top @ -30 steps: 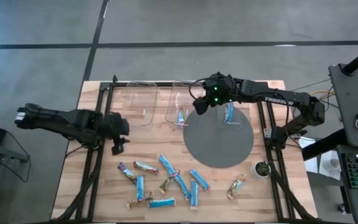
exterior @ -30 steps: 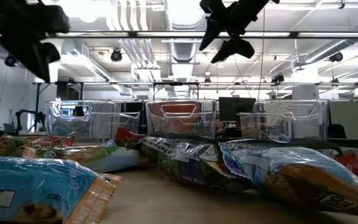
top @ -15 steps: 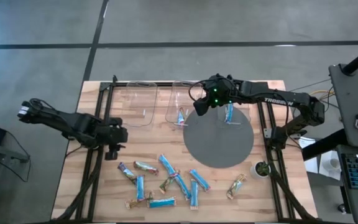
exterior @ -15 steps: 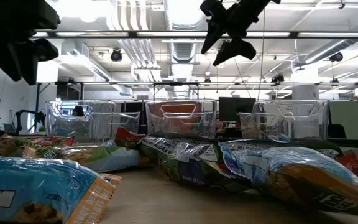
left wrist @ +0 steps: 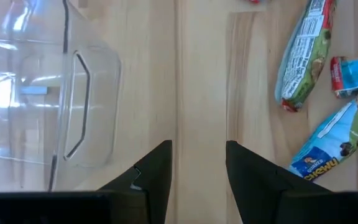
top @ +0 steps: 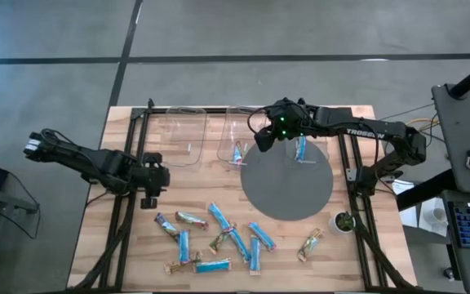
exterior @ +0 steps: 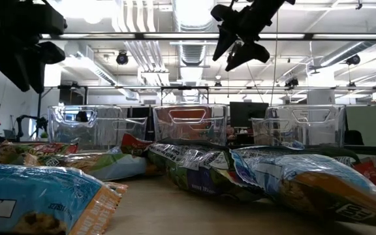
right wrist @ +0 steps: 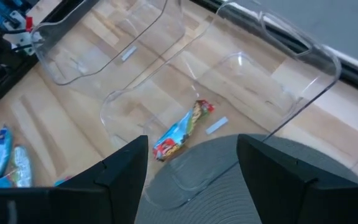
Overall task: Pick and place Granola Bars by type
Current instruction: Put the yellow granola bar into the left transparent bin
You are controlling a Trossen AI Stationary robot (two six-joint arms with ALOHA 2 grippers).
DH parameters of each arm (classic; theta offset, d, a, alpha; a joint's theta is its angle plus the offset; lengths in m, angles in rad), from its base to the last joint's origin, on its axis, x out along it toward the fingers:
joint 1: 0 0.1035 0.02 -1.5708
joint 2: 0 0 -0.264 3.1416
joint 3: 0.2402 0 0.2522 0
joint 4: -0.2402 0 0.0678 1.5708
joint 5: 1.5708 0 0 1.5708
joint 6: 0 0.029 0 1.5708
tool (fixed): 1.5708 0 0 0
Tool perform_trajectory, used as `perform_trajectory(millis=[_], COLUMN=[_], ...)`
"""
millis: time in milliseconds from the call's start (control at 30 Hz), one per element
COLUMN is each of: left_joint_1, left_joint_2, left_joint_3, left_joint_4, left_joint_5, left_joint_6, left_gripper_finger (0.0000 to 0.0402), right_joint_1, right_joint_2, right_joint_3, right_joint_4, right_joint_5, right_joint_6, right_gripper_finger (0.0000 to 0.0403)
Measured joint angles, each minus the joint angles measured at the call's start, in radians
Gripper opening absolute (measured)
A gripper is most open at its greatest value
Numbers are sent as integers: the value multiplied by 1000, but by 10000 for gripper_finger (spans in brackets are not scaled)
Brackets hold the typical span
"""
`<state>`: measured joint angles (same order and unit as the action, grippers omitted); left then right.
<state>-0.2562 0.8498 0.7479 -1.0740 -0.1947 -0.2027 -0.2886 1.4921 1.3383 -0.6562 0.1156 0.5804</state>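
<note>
Wooden worktop [top: 129, 253], catalogued from above. Granola bars [top: 219, 237]: most heaped lower centre; one each in two clear bins [top: 237, 135] at upper centre. Left gripper [top: 148, 196], fingers spread, empty, left of centre. Right gripper [top: 261, 139], fingers spread, empty, above the middle bin. Advice: left should approach one outlying bar squarely.

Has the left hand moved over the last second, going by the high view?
Yes. The left hand, open and empty, has swung from about level with the left clear bin's near edge toward the loose granola bars.
</note>
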Motion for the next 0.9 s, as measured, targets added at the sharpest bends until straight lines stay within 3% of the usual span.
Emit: perform_trajectory(millis=[633, 900], left_joint_1=[0, -1], left_joint_2=[54, 54], left_joint_3=[0, 0], left_joint_4=[0, 1], left_joint_5=[-1, 29], left_joint_6=[26, -63], left_gripper_finger=[133, 133], right_joint_1=[0, 1], right_joint_2=[0, 0], right_joint_3=[-7, -9], right_joint_4=[3, 3], right_joint_5=[18, 16], right_joint_6=[-5, 30], right_gripper_finger=[235, 235])
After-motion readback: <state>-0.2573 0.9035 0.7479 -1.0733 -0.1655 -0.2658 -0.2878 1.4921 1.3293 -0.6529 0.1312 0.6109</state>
